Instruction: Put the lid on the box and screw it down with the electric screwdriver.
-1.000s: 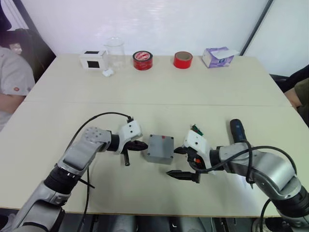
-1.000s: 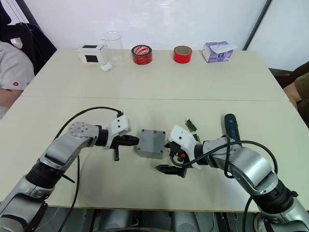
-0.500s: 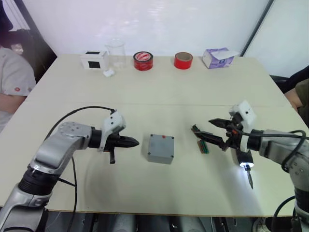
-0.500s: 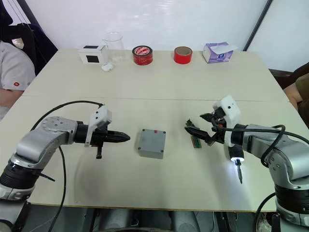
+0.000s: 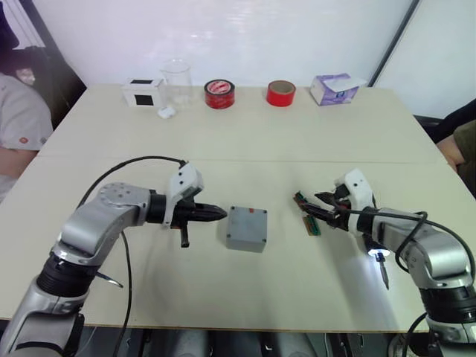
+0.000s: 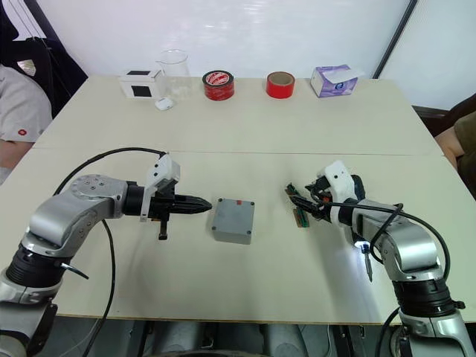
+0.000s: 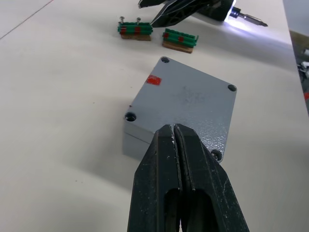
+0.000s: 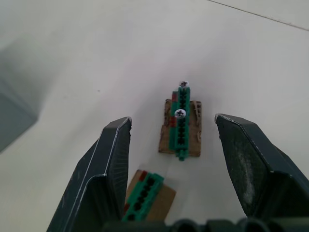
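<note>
Two grippers working: left gripper (image 7: pixel 175 137), jaws together, pointing at the lidded box (image 7: pixel 181 111); right gripper (image 8: pixel 175 145), jaws apart, straddling a screw holder (image 8: pixel 182 126).

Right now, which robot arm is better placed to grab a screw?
The right one, probably. Its open tool straddles the green strip holding two screws. The left tool is shut and points at the lidded box.

On the cream counter (image 5: pixel 245 134), the grey lid (image 7: pixel 186 106) bears a red mark, green strips (image 8: pixel 182 121) sit on brown card, two red tape rolls (image 5: pixel 219 93) stand beside a purple tissue box (image 5: pixel 332 88).
</note>
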`<state>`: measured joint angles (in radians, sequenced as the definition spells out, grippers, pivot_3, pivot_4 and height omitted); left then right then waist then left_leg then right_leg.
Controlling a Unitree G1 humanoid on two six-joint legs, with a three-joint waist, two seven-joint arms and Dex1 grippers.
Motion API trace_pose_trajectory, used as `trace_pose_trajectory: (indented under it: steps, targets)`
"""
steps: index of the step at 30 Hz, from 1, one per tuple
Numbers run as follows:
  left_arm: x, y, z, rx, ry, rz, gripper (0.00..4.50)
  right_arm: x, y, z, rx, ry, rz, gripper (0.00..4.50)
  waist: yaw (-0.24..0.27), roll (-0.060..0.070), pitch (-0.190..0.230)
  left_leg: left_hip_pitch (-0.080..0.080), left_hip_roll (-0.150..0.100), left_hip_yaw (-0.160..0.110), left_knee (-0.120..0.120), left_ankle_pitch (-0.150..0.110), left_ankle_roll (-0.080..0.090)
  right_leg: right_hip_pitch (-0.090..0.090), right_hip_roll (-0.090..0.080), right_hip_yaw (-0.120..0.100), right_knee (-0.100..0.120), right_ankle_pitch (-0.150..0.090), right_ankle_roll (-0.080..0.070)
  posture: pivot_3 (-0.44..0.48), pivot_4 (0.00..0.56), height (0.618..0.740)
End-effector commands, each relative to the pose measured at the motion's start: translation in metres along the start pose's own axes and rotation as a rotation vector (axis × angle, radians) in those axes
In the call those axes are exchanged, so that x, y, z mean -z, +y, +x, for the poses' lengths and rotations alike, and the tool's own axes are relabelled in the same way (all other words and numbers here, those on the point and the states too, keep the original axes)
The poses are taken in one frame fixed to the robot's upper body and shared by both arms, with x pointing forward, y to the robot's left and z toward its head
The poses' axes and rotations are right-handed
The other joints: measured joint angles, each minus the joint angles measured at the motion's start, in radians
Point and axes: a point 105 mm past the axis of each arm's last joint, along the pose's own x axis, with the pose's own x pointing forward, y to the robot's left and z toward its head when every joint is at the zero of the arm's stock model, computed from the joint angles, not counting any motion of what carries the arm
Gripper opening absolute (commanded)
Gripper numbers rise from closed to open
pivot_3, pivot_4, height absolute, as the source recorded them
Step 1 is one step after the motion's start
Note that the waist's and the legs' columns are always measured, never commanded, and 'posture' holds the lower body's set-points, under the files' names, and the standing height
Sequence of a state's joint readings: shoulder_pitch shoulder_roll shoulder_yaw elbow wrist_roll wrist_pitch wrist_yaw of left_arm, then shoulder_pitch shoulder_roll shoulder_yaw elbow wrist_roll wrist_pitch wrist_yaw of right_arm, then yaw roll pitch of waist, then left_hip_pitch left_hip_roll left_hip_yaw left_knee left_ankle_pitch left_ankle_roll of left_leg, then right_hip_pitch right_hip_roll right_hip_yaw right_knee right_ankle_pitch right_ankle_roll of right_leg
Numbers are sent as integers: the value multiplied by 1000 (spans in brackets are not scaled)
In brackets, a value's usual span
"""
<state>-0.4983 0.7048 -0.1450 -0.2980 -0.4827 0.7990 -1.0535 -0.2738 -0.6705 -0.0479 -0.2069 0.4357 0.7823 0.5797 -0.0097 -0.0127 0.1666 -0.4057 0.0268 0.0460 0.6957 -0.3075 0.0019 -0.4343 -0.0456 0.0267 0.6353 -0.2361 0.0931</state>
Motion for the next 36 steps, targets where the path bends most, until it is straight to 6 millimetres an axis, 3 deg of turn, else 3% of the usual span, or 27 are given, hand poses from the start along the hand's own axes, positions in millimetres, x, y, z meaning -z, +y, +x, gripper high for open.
trace_pose_trajectory:
  steps: [1,9,10,11,12,17,28,36]
  targets:
    - [-18,2,-1,-18,-50,50,0,-11,-2,2,14,-44,-39,2840,0,0,0,0,0,0,0,0,0,0,0,0,0,0,0,0,150,740]
    - [-17,0,2,-9,-54,39,0,-9,-3,5,21,-49,-30,2840,-2,0,0,0,0,0,0,0,0,0,0,0,0,0,0,0,150,740]
    - [-17,0,2,-8,-53,39,0,-9,-3,5,22,-50,-28,2345,-2,0,0,0,0,0,0,0,0,0,0,0,0,0,0,0,150,740]
    - [-17,0,2,-8,-52,39,0,-9,-3,5,24,-52,-27,2192,-2,0,0,0,0,0,0,0,0,0,0,0,0,0,0,0,150,740]
    - [-16,1,3,-9,-51,38,0,-9,-4,6,27,-55,-25,1685,-2,0,0,0,0,0,0,0,0,0,0,0,0,0,0,0,150,740]
    - [-15,0,2,-3,-50,33,0,-9,-4,9,31,-58,-21,21,-1,0,0,0,0,0,0,0,0,0,0,0,0,0,0,0,150,740]
    - [-15,0,2,-6,-51,28,0,-11,-5,4,37,-61,-31,21,-1,0,0,0,0,0,0,0,0,0,0,0,0,0,0,0,150,740]
    - [-17,4,0,-16,-75,9,0,-41,2,-11,40,-183,-82,21,-1,0,0,0,0,0,0,0,0,0,0,0,0,0,0,0,150,740]
